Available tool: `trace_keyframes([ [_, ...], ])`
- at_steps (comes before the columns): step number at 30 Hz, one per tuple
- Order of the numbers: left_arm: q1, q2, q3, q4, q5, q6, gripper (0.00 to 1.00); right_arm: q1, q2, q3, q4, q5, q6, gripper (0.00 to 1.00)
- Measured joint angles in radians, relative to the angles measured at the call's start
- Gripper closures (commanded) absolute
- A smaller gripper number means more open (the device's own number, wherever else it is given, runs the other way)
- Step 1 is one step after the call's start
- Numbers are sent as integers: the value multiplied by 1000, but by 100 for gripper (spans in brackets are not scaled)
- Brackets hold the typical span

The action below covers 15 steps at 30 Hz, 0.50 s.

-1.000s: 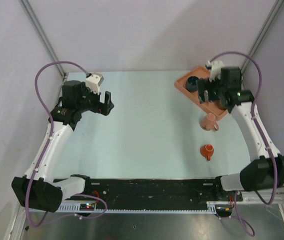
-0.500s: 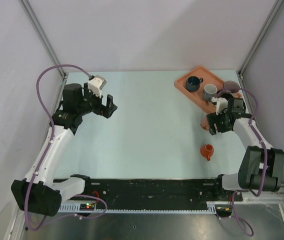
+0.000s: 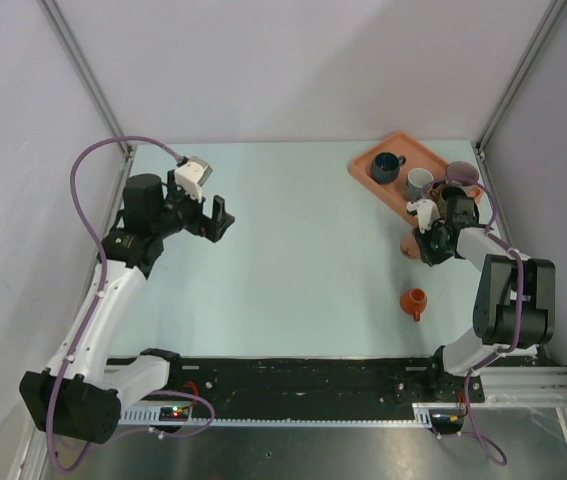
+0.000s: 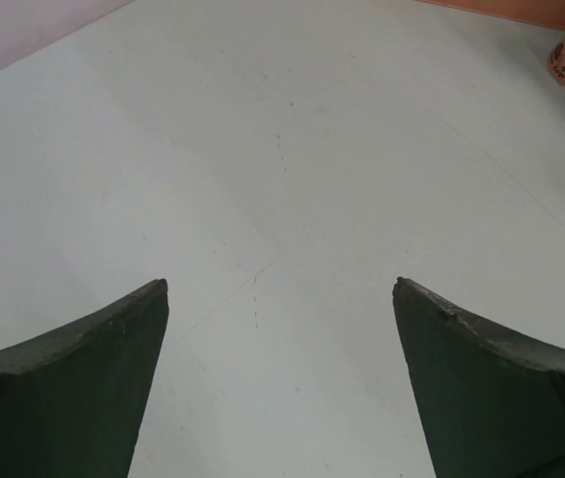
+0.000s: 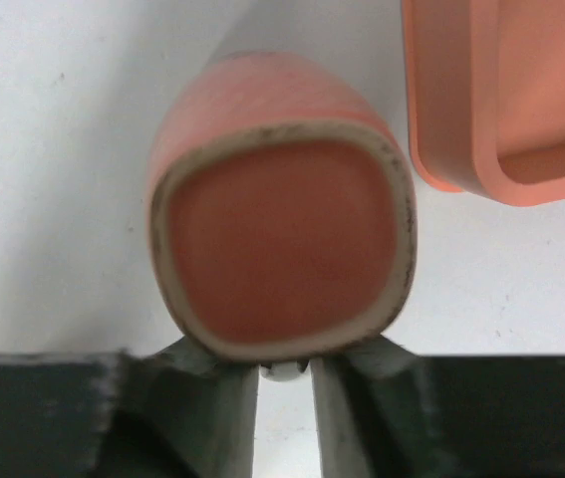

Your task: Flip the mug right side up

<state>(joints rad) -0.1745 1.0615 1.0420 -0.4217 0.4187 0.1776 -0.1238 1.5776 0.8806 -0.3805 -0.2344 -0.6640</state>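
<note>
The pink mug (image 3: pixel 413 243) stands upside down on the table just in front of the orange tray (image 3: pixel 363 165). In the right wrist view its flat base (image 5: pixel 282 249) faces the camera. My right gripper (image 3: pixel 429 241) is at the mug's right side. Its jaws (image 5: pixel 284 383) are drawn in to a narrow gap against the mug's near wall, where the handle sits; the handle itself is mostly hidden. My left gripper (image 3: pixel 218 217) hovers open over the left half of the table, and in the left wrist view (image 4: pixel 280 289) there is only bare table between its fingers.
The tray holds a dark blue mug (image 3: pixel 386 166), a grey mug (image 3: pixel 419 183) and a purplish mug (image 3: pixel 461 175). A small orange mug (image 3: pixel 415 301) lies on the table nearer the arms. The tray's corner (image 5: pixel 461 119) is just right of the pink mug.
My right arm dropped from over the tray to the pink mug, and its jaws closed from wide open to a narrow gap. The left arm shifted slightly.
</note>
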Motion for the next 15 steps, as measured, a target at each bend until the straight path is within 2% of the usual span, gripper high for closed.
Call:
trace_keyframes([
  [1, 0, -3, 0, 0, 0, 0, 3, 4, 5, 0, 5, 2, -5, 92],
  [3, 0, -9, 0, 1, 0, 0, 3, 10, 7, 5, 13, 2, -13, 98],
  [9, 0, -35, -2, 2, 17, -2, 1, 86, -4, 46, -55, 27, -26, 100],
  [15, 7, -42, -2, 7, 138, -62, 1, 315, -178, 93, -97, 14, 62, 100],
])
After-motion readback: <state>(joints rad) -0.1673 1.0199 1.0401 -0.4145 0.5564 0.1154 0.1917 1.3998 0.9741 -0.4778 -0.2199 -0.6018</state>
